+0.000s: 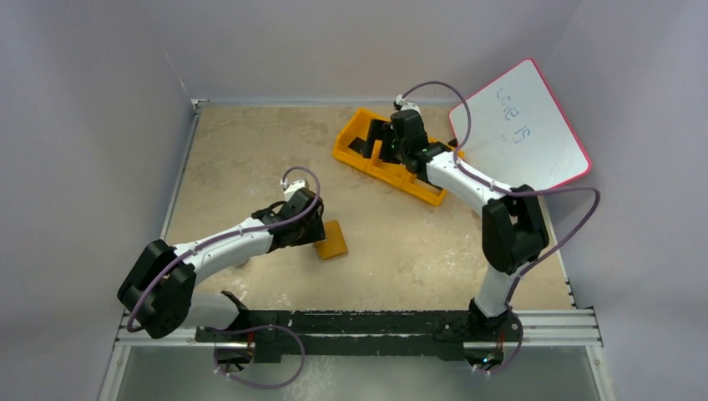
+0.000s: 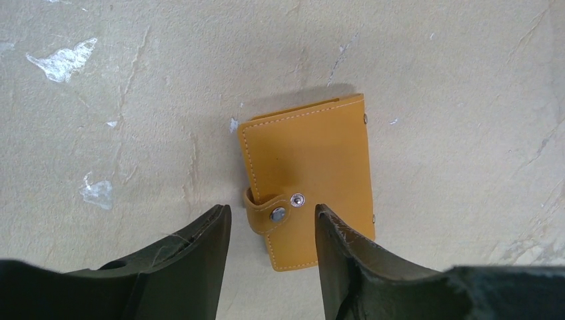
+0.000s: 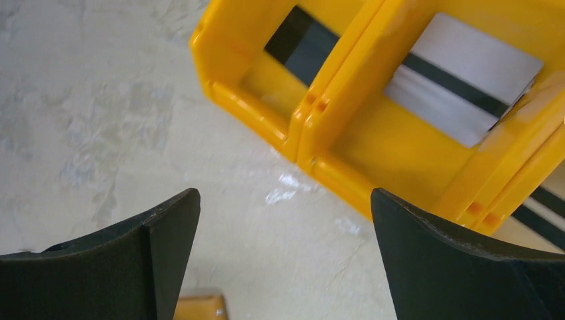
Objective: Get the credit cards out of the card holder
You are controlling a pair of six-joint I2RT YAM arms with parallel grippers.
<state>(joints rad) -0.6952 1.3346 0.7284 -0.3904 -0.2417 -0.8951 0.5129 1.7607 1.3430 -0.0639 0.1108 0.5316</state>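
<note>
The tan card holder (image 2: 306, 167) lies flat and closed on the table, its strap (image 2: 270, 212) unsnapped, folded over the edge. It also shows in the top view (image 1: 332, 240). No card shows in it. My left gripper (image 2: 273, 220) is open and empty just above it, one finger on each side of the strap end; in the top view it (image 1: 313, 230) is at the holder's left edge. A silvery credit card (image 3: 466, 73) with a black stripe lies in the orange tray. My right gripper (image 3: 285, 200) is open and empty above the tray.
The orange three-compartment tray (image 1: 351, 138) stands at the back centre, and a dark card-like piece (image 3: 300, 43) lies in its left compartment. A white board with a pink rim (image 1: 522, 125) leans at the back right. Walls close in the left and back.
</note>
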